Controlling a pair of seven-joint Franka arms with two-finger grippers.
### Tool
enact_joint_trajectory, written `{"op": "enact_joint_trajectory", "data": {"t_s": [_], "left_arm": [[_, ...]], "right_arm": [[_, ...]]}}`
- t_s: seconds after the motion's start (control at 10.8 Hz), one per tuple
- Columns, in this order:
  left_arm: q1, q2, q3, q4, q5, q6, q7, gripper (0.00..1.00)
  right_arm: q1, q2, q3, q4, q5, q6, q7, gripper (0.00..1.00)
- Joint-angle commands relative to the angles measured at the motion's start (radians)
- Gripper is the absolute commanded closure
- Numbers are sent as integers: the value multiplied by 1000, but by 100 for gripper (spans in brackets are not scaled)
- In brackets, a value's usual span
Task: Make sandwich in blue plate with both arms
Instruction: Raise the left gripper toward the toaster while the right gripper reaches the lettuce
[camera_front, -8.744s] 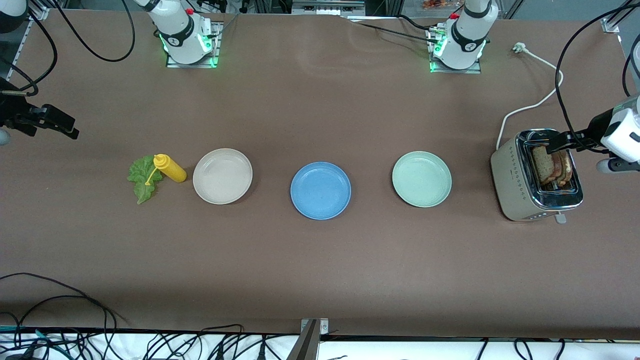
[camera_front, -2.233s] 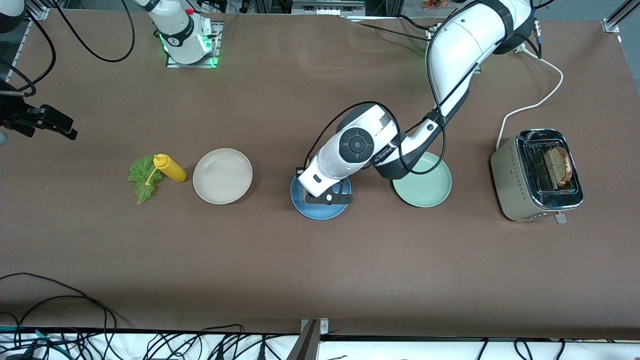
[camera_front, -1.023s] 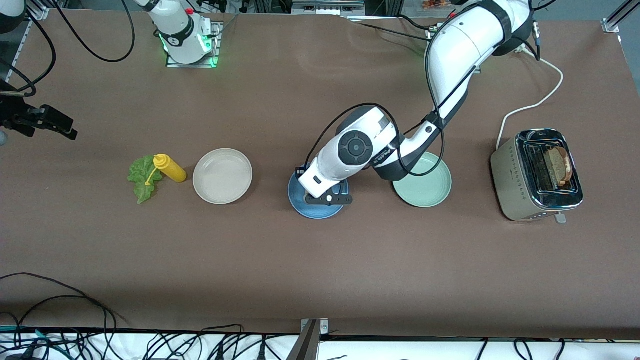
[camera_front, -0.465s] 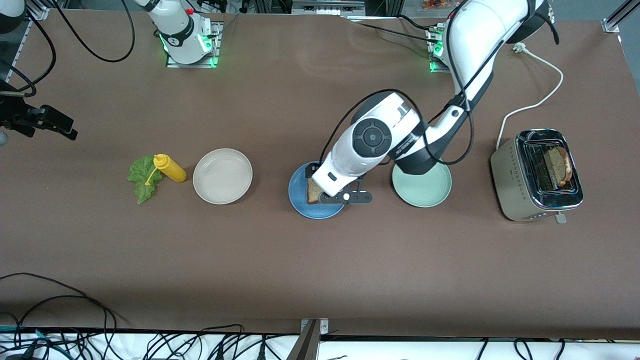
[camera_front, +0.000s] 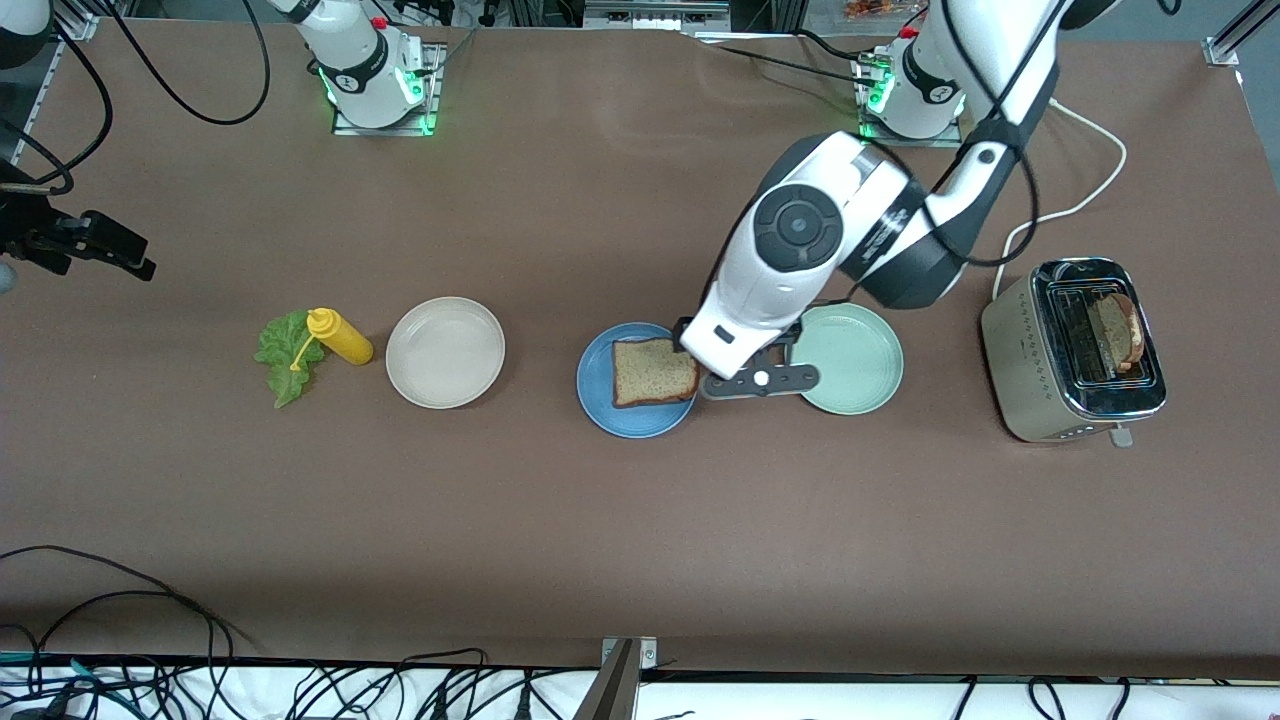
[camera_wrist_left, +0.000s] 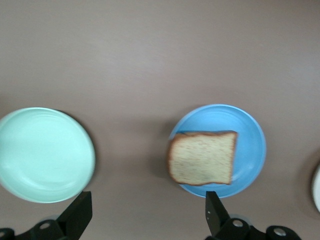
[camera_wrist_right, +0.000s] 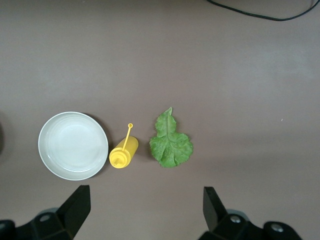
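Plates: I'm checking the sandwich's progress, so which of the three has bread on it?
The blue plate, the middle one, holds a bread slice. The beige-white plate and pale green plate hold nothing.

- Light even, bright, diffuse, from overhead; brown table (camera_front: 640, 520) matte, no glare.
- Shadows short and soft: a thin dark crescent hugs the blue plate (camera_wrist_left: 250, 150) and the pale green plate (camera_wrist_left: 45, 155) under the left gripper (camera_wrist_left: 145, 220).
- Toaster (camera_front: 1075, 350) chrome top carries small bright reflections.
- Left wrist view slightly soft, bread slice (camera_wrist_left: 202, 157) edges smeared.
- Right wrist view crisper; lettuce leaf (camera_wrist_right: 170, 142) veins readable under the right gripper (camera_wrist_right: 145, 210).
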Motion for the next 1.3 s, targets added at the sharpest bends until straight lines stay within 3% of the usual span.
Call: {"op": "enact_joint_trajectory", "data": {"t_s": [0.0, 0.19, 0.47, 0.65, 0.84, 0.93, 1.21], "left_arm": [[35, -182, 81, -151, 12, -29, 149, 0], [36, -289, 156, -232, -22, -30, 261, 0], [36, -427, 291, -324, -136, -30, 446, 0], [36, -503, 343, -384, -143, -30, 558, 0], [38, -564, 398, -424, -180, -30, 624, 0], [55, -587, 408, -441, -182, -30, 643, 0], [137, -639, 405, -469, -182, -64, 767, 0]], "right_arm": [[-6, 31, 12, 19, -10, -10, 0, 0], [-9, 36, 9, 18, -1, -15, -14, 0], [-23, 121, 3, 21, 24, -21, -72, 0], [-69, 205, 3, 23, 33, -20, -121, 0], [-131, 304, 1, 24, 114, -1, -230, 0], [-164, 342, 3, 24, 154, 29, -281, 0], [-198, 468, 3, 24, 165, 100, -404, 0]]}}
